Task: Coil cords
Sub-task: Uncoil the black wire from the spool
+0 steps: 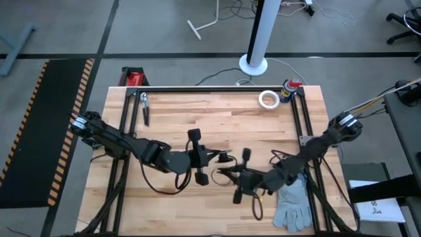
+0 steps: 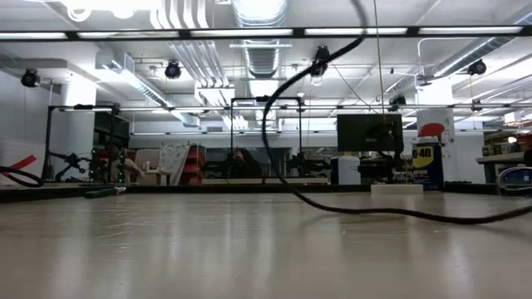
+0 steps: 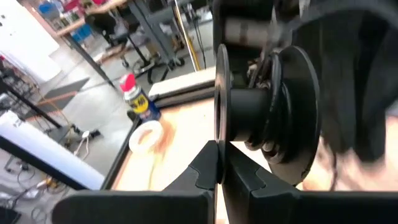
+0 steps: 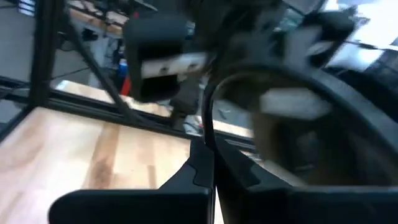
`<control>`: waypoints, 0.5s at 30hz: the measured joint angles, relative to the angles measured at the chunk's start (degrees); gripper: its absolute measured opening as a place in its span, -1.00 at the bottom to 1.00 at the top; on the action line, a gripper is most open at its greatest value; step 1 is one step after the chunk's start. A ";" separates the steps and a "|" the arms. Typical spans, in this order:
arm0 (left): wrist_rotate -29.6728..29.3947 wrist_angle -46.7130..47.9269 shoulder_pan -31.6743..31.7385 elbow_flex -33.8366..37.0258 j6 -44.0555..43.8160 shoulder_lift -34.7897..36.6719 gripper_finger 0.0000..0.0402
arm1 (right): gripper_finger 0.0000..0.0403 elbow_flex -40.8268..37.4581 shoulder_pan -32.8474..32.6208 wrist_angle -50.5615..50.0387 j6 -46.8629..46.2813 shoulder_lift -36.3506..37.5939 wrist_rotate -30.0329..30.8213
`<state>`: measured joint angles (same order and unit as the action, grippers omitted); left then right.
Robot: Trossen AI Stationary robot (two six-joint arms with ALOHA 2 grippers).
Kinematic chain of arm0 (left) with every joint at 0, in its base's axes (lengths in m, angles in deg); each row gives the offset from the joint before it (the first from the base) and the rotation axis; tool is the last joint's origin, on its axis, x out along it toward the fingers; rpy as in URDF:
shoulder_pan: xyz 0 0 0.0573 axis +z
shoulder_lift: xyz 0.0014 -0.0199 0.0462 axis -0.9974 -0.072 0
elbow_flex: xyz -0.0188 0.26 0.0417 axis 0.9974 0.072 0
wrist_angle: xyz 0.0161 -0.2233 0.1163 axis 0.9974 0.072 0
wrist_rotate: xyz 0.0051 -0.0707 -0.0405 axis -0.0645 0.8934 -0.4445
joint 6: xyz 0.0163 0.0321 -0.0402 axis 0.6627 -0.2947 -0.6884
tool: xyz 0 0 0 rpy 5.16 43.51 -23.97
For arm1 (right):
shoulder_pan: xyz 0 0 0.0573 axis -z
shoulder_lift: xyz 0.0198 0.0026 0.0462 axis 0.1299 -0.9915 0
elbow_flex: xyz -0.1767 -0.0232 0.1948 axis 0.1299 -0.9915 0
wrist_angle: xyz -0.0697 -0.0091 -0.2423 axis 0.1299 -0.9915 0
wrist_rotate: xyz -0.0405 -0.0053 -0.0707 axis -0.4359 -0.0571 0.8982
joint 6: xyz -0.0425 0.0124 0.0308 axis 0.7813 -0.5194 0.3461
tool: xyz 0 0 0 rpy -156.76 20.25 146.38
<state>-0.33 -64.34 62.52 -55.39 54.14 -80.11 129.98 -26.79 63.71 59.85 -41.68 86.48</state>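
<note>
Just one cord [image 1: 223, 158] (thin, black) between two grippers

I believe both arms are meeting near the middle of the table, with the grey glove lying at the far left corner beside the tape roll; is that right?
Not quite. The grey glove lies at the near right corner of the table, under the right arm, far from the tape roll, as the high view shows. The rest holds: the left gripper and right gripper meet near the middle by the cord.
</note>
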 joint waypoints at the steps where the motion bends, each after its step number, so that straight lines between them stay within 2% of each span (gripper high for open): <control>1: -0.25 0.74 -0.01 0.01 -0.26 0.00 -1.00 | -1.00 0.00 -0.92 -0.80 0.75 0.72 1.73; 4: -1.26 1.45 -0.46 0.02 -0.49 0.16 -1.00 | -1.00 0.00 -3.45 -7.30 -0.99 3.37 7.48; 7: -1.38 1.41 -0.65 0.02 -0.49 0.47 -1.00 | -1.00 0.00 -4.38 -20.37 -11.76 5.77 10.55; 12: -1.43 0.07 -0.72 0.02 -0.11 1.15 -1.00 | -1.00 0.00 -3.39 -45.60 -40.34 7.40 6.84; 15: -1.49 -0.46 -0.72 0.02 0.44 1.22 -1.00 | -1.00 -0.04 -2.19 -52.73 -50.16 6.25 2.17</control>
<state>-1.83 -64.80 61.80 -55.37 54.59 -78.89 129.93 -28.98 10.98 9.69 -35.43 88.65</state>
